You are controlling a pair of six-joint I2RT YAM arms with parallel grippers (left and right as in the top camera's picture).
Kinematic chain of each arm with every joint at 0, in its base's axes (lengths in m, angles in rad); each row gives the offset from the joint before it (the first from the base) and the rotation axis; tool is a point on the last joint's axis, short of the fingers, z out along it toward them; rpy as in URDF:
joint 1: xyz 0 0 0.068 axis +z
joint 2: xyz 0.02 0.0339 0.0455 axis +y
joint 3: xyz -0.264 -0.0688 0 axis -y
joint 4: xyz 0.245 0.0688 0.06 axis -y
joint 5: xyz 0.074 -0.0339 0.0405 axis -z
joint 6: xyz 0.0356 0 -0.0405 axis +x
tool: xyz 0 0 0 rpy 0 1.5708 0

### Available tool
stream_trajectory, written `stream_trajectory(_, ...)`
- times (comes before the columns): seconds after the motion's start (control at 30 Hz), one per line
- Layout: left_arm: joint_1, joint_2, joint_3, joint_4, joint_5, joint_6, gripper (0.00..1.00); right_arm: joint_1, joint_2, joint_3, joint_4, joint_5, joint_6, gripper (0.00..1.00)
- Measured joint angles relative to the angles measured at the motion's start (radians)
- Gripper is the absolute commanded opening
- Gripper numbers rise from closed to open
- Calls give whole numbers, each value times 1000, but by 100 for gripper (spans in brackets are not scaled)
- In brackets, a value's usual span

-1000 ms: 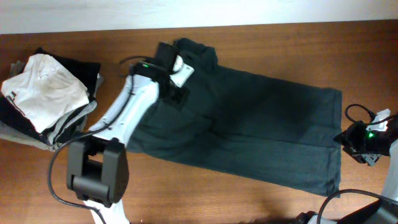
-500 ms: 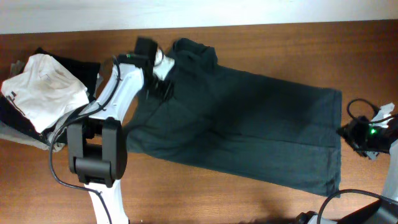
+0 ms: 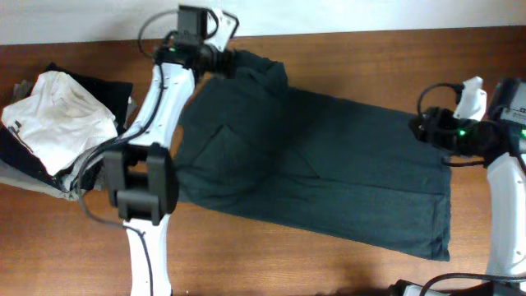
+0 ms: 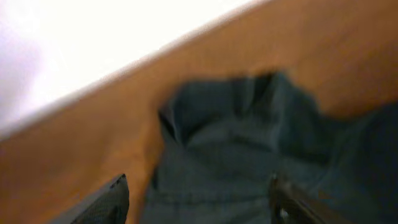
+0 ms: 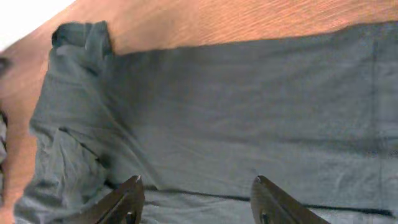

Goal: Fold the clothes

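Fingers [image 4: 109,199] of the left hand [image 3: 219,62] are apart, with nothing between them; the wrist view is blurred, but the gap is plain. Just ahead of them and under them lies the bunched far-left end of the garment [image 3: 329,173]. From overhead this hand is at that end, over its edge; whether it touches the cloth I cannot tell. The right hand [image 3: 424,128] is released too, its fingers [image 5: 268,200] wide and empty. It stands at the far corner of the opposite, straight end, over the hem or just beside it.

Between the hands, the garment is spread flat on the desk [image 3: 353,57]. Its long axis runs from left to right, and the right end lies a little nearer to the robot than the left one. So each hand has one short end, and the cloth lies toward the robot from both.

In my judgement the coming move depends on this. Both far corners can be taken together and drawn toward the near edge, which folds the cloth along its long axis. The left end is crumpled, so a clean pinch there may be harder. A pile [image 3: 57,115] of other clothes lies at the left side, apart from the garment and nearer to the left arm.
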State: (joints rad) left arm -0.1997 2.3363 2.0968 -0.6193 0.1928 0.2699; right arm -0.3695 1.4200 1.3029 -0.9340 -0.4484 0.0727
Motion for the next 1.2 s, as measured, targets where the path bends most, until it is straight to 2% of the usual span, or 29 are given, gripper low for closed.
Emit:
stream_trajectory(0.03,0,19,-1,-45,0,0,68,12,0,0,-4,11,5,58)
stream_trajectory(0.1,0,37,-8,-142,-3,0,68,22,0,0,-21,44,22,48)
stream_trajectory(0.17,0,37,-6,-219,-16,0,68,22,3,1,-55,96,57,32)
stream_trajectory(0.2,0,33,0,-259,-32,0,68,20,8,2,-74,118,68,28)
stream_trajectory(0.23,0,31,8,-304,-54,0,69,15,19,3,-105,136,90,29)
stream_trajectory(0.3,0,19,42,-407,-123,0,80,-11,60,3,-164,162,127,41)
stream_trajectory(0.37,0,-19,87,-518,-192,2,82,-48,82,2,-196,137,124,45)
stream_trajectory(0.43,0,-84,135,-611,-245,4,83,-96,80,2,-222,95,105,46)
stream_trajectory(0.53,3,-272,194,-759,-293,-5,82,-149,21,2,-314,68,85,48)
stream_trajectory(0.67,27,-413,218,-929,-310,-49,76,-160,-65,2,-417,91,85,42)
stream_trajectory(0.77,75,-421,204,-1023,-293,-95,63,-160,-74,-26,-392,107,90,34)
stream_trajectory(0.83,106,-408,160,-1049,-260,-115,53,-161,-72,-84,-358,114,105,13)
stream_trajectory(0.87,126,-403,126,-1047,-235,-123,40,-161,-68,-116,-341,118,111,6)
stream_trajectory(0.97,176,-396,-23,-1023,-160,-137,15,-168,-46,-212,-281,125,147,4)
stream_trajectory(1.07,196,-393,-202,-935,-95,-143,1,-176,-37,-304,-203,129,177,4)
stream_trajectory(1.2,192,-385,-477,-725,-23,-148,0,-178,-33,-400,-162,130,207,4)
